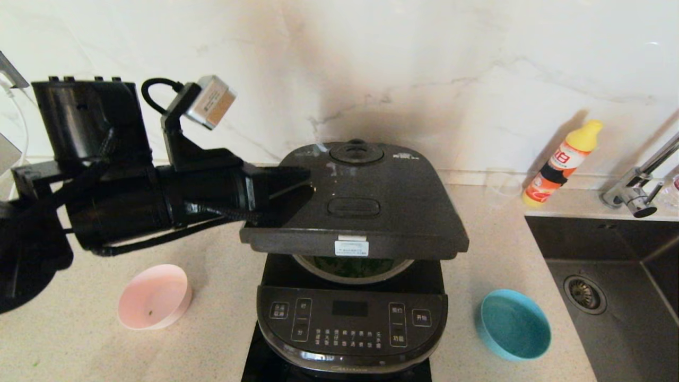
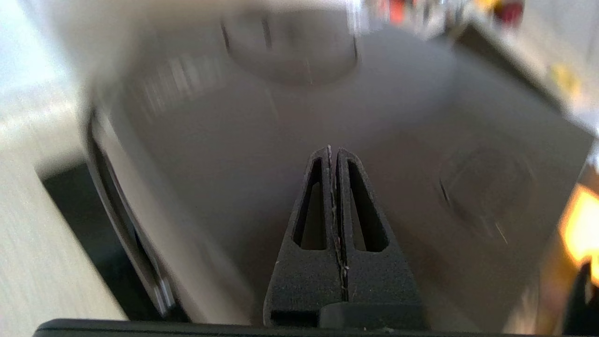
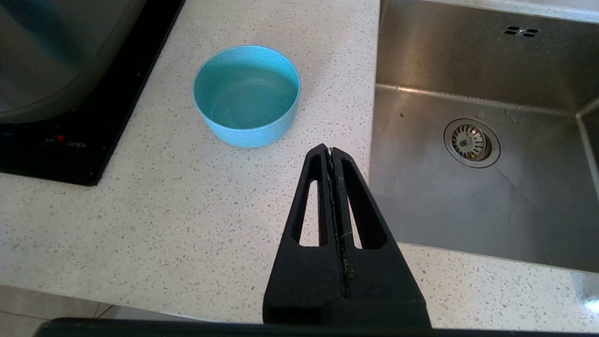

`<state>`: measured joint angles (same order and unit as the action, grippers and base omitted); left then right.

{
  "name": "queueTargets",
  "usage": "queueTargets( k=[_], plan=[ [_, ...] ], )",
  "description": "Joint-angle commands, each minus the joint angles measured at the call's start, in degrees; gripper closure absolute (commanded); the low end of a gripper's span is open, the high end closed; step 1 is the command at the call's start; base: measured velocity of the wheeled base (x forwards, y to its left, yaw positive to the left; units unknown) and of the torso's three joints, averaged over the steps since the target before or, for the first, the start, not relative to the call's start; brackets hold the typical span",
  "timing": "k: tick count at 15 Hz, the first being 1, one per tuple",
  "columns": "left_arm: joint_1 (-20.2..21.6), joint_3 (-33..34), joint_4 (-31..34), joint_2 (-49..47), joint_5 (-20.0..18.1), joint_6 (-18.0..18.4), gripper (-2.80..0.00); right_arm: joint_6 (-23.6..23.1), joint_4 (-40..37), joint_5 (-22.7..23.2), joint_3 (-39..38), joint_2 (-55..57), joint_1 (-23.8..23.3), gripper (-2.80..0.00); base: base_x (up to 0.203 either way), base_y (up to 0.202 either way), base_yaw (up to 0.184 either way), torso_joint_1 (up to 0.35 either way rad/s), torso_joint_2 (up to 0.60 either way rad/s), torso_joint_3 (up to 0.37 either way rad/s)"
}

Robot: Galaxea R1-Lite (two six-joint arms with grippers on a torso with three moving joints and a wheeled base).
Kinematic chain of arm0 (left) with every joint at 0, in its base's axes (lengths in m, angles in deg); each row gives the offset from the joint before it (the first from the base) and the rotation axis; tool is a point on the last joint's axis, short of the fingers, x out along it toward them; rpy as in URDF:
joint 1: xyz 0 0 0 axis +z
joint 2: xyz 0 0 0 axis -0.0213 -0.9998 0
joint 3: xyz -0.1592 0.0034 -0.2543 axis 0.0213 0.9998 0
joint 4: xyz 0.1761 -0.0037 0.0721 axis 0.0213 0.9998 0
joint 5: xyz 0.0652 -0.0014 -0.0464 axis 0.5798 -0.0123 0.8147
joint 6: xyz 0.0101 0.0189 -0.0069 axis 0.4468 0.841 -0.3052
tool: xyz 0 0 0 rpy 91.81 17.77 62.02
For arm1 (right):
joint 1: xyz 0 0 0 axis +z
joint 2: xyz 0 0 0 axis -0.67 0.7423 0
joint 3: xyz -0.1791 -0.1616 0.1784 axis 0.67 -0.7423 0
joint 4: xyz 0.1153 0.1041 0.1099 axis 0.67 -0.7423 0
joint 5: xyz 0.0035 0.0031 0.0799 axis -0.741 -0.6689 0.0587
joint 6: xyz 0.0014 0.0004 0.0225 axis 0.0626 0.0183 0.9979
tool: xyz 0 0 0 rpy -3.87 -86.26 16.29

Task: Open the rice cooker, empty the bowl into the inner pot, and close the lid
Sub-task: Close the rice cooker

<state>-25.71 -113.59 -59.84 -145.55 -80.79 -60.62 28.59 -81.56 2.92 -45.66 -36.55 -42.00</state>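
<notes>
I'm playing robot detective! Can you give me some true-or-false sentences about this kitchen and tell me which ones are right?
1. The pink bowl sits on the counter, on the robot's left of the rice cooker. True.
2. The lid is shut tight. False: it is partly raised, and the inner pot shows in the gap under its front edge.
3. The left gripper rests on top of the lid with its fingers closed. True.
4. The blue bowl is in the sink. False: it stands on the counter between the cooker and the sink.
5. The right gripper holds the blue bowl. False: it is closed on nothing, apart from the bowl.
</notes>
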Motion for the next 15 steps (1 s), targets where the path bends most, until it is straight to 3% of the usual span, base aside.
queueTargets(
  k=[1, 6, 11, 15],
  plan=[
    [-0.18, 7.78, -1.54, 2.61, -0.36, 1.4, 0.0, 0.03, -0.03, 0.03, 0.01, 0.07, 0.01, 0.0, 0.0, 0.0, 0.0, 0.0, 0.0, 0.0],
    [-1.11, 18.99, -10.07, 2.19, -0.62, 2.63, 0.0, -0.01, -0.03, 0.03, 0.01, 0.07, 0.01, 0.0, 0.0, 0.0, 0.0, 0.0, 0.0, 0.0],
    [-2.25, 24.48, -10.69, 1.22, -0.57, 3.2, 0.0, -0.03, -0.03, 0.03, 0.01, 0.07, 0.01, 0.0, 0.0, 0.0, 0.0, 0.0, 0.0, 0.0],
    [-2.29, 26.84, -18.79, -0.19, -0.36, 2.32, 0.0, -0.04, -0.03, 0.03, 0.01, 0.07, 0.01, 0.0, 0.0, 0.0, 0.0, 0.0, 0.0, 0.0]
  ],
)
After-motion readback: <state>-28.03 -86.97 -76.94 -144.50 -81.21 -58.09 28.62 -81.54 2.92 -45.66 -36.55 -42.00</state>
